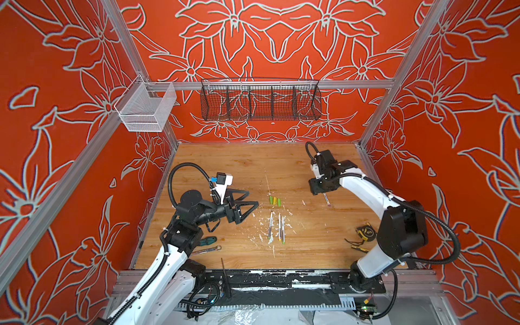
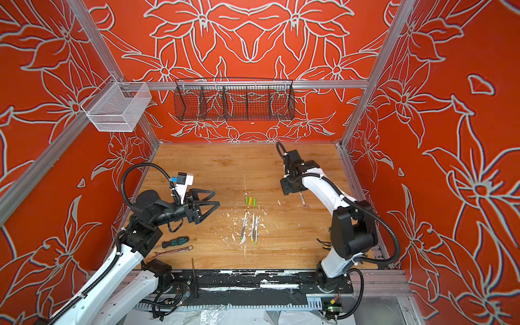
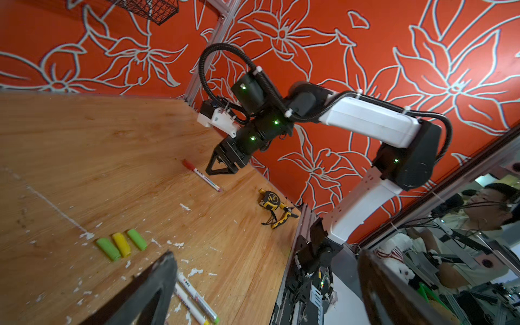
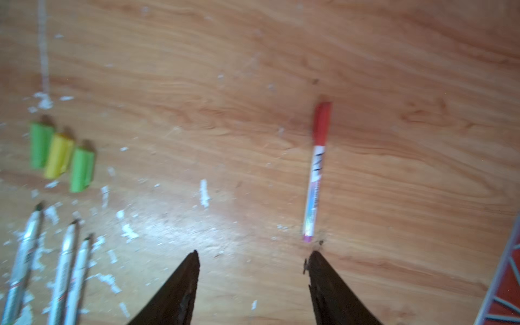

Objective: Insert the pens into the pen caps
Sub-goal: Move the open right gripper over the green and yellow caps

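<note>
The white-barrelled marker pen with the red cap (image 4: pixel 315 174) lies flat on the wooden surface (image 1: pixel 225 168), right of centre and well apart from the rest. Its cap is on, so one pair looks done. Just short of its purple tail end, the right arm's fingers (image 4: pixel 174 287) stand well apart above the surface with nothing between them. The three uncapped white pens (image 1: pixel 277 228) lie side by side near the middle, tips toward the three loose stubby caps (image 1: pixel 275 201) — green, yellow, green — which sit touching in a row just beyond them. The left arm's fingers (image 3: pixel 166 267) are spread wide and empty, hovering to the left of that group. The step in hand reads as the pause between pairs: next, each arm probably needs to pick one piece, a pen and its matching cap, and line them up end to end. The pens lie close together, so an outer one is the easier take; the middle yellow cap is hemmed in by the two green ones. There is ample room at the centre and toward the back wall — the green-handled screwdriver (image 1: pixel 208 240) and silver wrench (image 1: pixel 206 250) lie by the left arm's base, the yellow-and-black tape measure (image 1: pixel 365 232) by the right arm.
</note>
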Controlling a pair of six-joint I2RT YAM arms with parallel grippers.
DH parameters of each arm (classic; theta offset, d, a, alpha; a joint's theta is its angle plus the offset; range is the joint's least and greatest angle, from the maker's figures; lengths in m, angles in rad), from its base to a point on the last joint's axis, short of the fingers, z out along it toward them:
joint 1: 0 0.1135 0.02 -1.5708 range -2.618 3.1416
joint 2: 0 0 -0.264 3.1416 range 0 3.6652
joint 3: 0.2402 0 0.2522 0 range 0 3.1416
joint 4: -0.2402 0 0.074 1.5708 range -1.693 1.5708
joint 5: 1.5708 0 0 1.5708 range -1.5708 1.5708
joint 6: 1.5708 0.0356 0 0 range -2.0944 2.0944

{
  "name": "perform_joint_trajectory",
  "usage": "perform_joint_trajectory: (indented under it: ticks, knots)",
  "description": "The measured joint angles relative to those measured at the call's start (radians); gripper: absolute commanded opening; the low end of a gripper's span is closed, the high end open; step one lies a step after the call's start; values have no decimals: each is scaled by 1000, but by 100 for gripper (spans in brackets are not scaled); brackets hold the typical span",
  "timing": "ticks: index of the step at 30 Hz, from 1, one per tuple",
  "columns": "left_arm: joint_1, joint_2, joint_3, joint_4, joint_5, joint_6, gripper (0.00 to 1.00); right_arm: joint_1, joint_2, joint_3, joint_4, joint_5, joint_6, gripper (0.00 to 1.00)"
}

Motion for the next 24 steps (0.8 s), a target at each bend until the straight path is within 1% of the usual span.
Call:
perform_joint_trajectory:
  ticks: [3,5,10,12,17,22,24]
  knots:
    - [0,-6,45,-104,-40,30,97,104,-33,-63,24,-18,58,75]
    - [0,-8,77,-179,-74,55,97,161,-56,-114,51,-36,103,75]
    - [2,8,150,-374,-163,135,97,266,-102,-233,132,-69,219,72]
    - [3,22,168,-431,-193,163,97,305,-102,-266,163,-74,266,69]
    - [3,50,169,-505,-235,192,97,377,-99,-310,227,-76,349,60]
    - [3,49,169,-526,-250,204,97,405,-83,-333,286,-82,406,46]
    - [3,47,169,-528,-252,206,97,413,-72,-340,299,-84,421,44]
